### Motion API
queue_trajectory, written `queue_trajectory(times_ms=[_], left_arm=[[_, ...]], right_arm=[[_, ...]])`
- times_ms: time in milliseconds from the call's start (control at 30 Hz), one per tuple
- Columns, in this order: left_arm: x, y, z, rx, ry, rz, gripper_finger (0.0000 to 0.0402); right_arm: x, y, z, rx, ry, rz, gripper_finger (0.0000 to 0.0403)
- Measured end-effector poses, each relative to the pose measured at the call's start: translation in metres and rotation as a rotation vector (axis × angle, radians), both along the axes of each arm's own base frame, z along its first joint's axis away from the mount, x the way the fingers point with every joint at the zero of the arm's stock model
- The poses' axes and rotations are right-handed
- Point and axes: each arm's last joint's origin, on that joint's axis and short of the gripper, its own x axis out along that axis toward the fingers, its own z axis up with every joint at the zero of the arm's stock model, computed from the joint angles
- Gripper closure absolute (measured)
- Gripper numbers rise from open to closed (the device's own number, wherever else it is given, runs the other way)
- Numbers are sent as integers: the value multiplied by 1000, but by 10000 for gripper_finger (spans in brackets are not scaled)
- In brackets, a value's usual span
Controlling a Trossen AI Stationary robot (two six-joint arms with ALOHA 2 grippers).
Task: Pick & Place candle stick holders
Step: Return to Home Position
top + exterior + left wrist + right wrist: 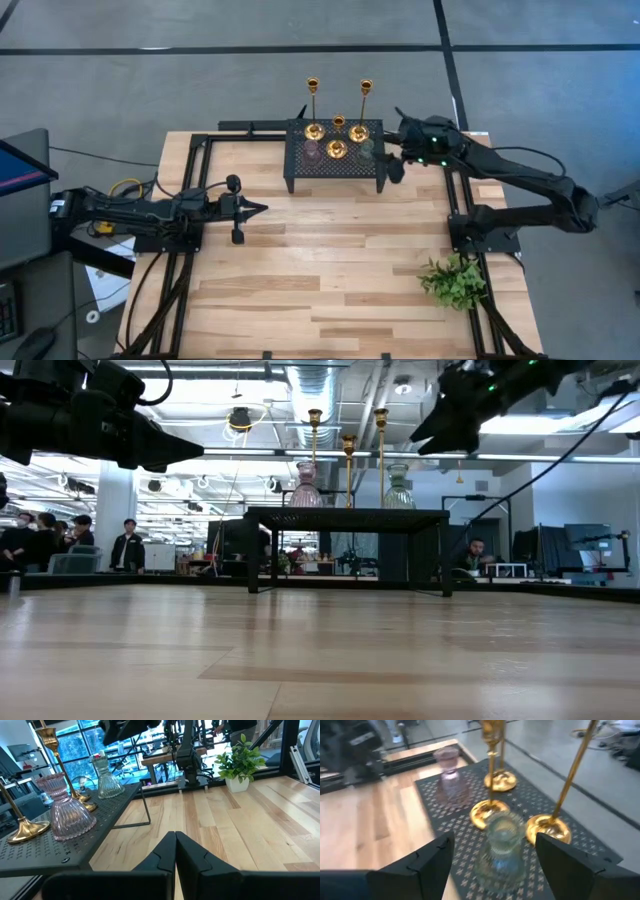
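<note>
Three gold candlesticks (337, 148) stand by their round bases on the black perforated rack (300, 172) at the table's far middle. The dull pink holder (312, 150) and the grey-green holder (366, 150) stand on the rack's near side. My right gripper (495, 865) is open at the rack's right end. Its fingers are above and to the right of the grey-green holder (502, 845) without touching it. My left gripper (255, 208) is shut and empty, above the table left of the middle, pointing right.
A leafy green plant sprig (455, 280) sits at the table's near right. Black frame rails (190, 200) run along both sides of the table. Bare wood lies between the rack and the near edge. People stand in the room behind in the low view (128, 545).
</note>
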Motion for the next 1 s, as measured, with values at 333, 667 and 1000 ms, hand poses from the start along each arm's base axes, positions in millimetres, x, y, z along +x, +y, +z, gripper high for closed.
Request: queue_trajectory(times_ms=[333, 667, 1000], left_arm=[[0, 0, 0, 0, 0, 0, 394], [0, 0, 0, -19, -2, -3, 394], [0, 0, 1, -7, -10, 3, 394]], right_arm=[[-8, 31, 0, 51, 66, 138, 245], [-3, 42, 1, 44, 60, 195, 393], [-2, 48, 2, -40, 44, 266, 402]])
